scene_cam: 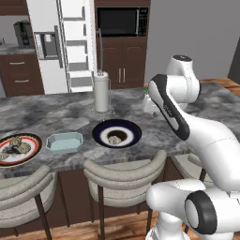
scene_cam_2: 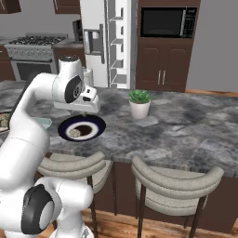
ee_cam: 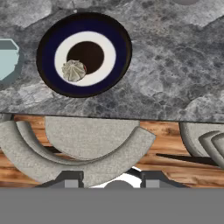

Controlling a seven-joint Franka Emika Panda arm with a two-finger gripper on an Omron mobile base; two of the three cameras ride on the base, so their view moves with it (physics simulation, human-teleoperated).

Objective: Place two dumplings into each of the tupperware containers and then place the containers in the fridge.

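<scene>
Dumpling (ee_cam: 73,70) on dark-rimmed plate (ee_cam: 51,70) near counter's (ee_cam: 175,74) front edge | teal tub (scene_cam: 64,141) beside plate, empty | gripper (ee_cam: 111,178) above stools, jaws apart, holding nothing

One dumpling (scene_cam: 115,139) on dark-rimmed plate (scene_cam: 101,133), teal tupperware container (scene_cam: 64,142) just beside.

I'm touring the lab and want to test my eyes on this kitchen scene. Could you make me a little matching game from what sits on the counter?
Things:
1. dumpling
2. pale blue tub
3. potted plant
4. paper towel roll

Places or states:
A. lying empty between the two plates
B. standing upright behind the blue-ringed plate
C. sitting alone on the blue-ringed plate
D. standing on the counter right of the blue-ringed plate

Pairs: 1-C, 2-A, 3-D, 4-B
</scene>
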